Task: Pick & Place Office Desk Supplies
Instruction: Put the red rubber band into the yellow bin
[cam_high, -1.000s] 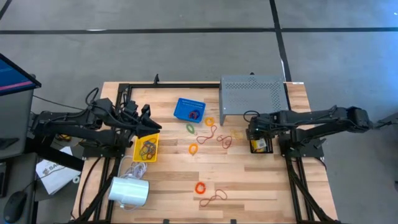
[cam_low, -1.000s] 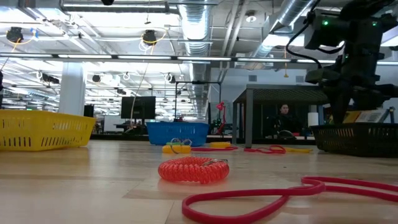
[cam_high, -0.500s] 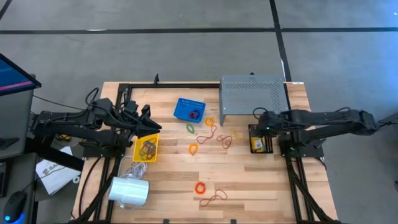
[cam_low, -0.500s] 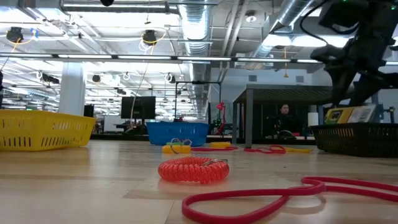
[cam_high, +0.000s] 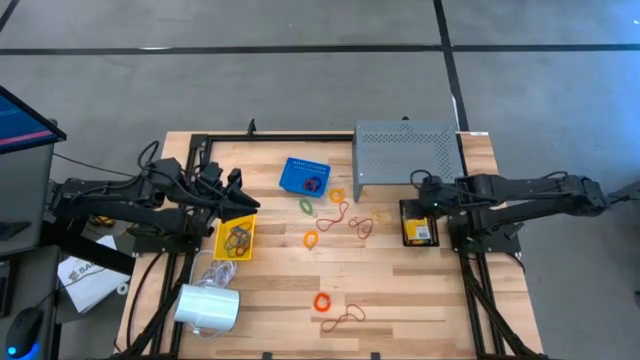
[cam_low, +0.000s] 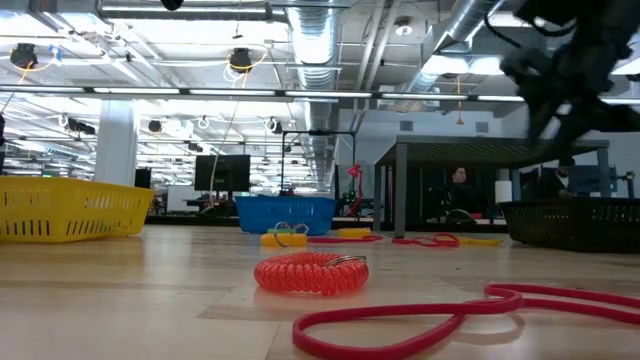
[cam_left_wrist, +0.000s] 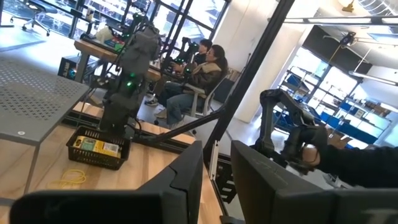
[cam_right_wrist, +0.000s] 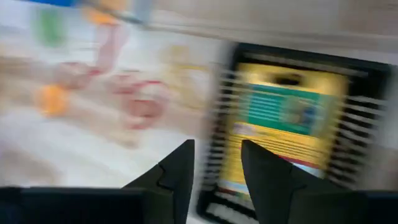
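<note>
Inside the black basket (cam_high: 404, 212) by the surface's right edge lies a yellow-green crayon box (cam_high: 419, 231). Just above it hangs the right claw (cam_high: 427, 197), fingers slightly apart and empty. Loose rubber bands (cam_high: 346, 219) lie mid-surface. Over the yellow bin (cam_high: 220, 232), the left claw (cam_high: 240, 196) is narrowly parted, holding nothing.

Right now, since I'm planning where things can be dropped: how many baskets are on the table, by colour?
Yellow basket: 1
Blue basket: 1
Black basket: 1
Total: 3
</note>
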